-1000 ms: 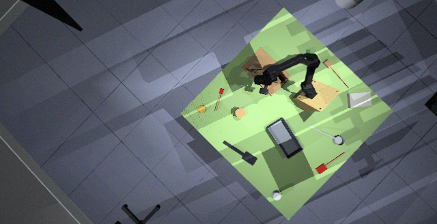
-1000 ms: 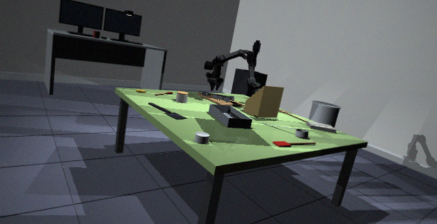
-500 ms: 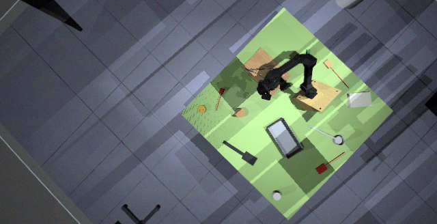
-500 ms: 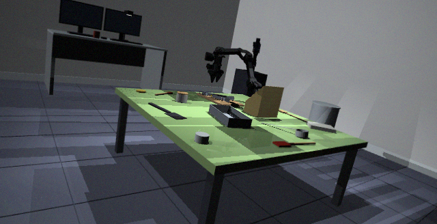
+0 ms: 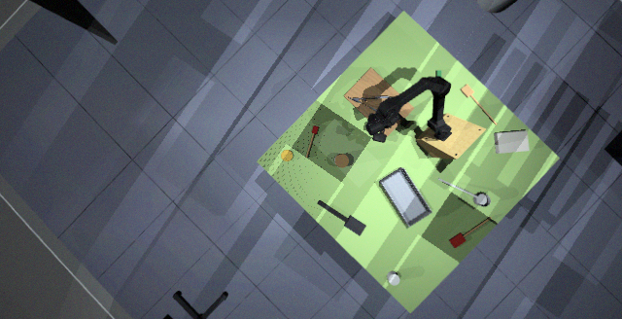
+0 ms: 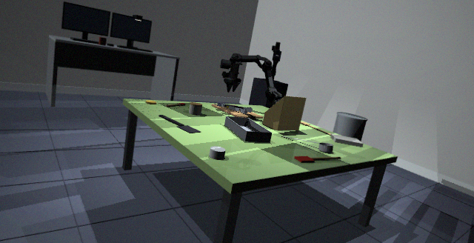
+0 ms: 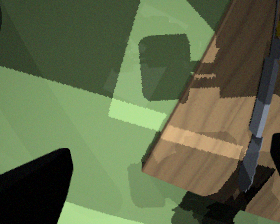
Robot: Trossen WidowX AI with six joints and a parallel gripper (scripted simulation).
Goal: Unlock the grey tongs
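The grey tongs [image 5: 369, 98] [image 6: 233, 107] lie on the wooden board [image 5: 366, 83] [image 6: 237, 114] with their arms spread in a V. In the wrist view one tong arm [image 7: 260, 116] crosses the board [image 7: 211, 136] at the right. My gripper [image 5: 376, 131] [image 6: 231, 84] is open and empty. It hangs above the table beside the board's near edge, clear of the tongs. The roasting tin [image 5: 404, 196] [image 6: 247, 129] stands near the table's middle with nothing across it.
The arm's base sits on a wooden box [image 5: 454, 136] [image 6: 285, 113]. Around it lie a red spatula [image 5: 311, 141], a brown cylinder [image 5: 342, 159], a black spatula [image 5: 342, 217], a ladle [image 5: 466, 193], a grey block [image 5: 511, 141] and a grey cylinder [image 5: 394, 278] [image 6: 217, 152].
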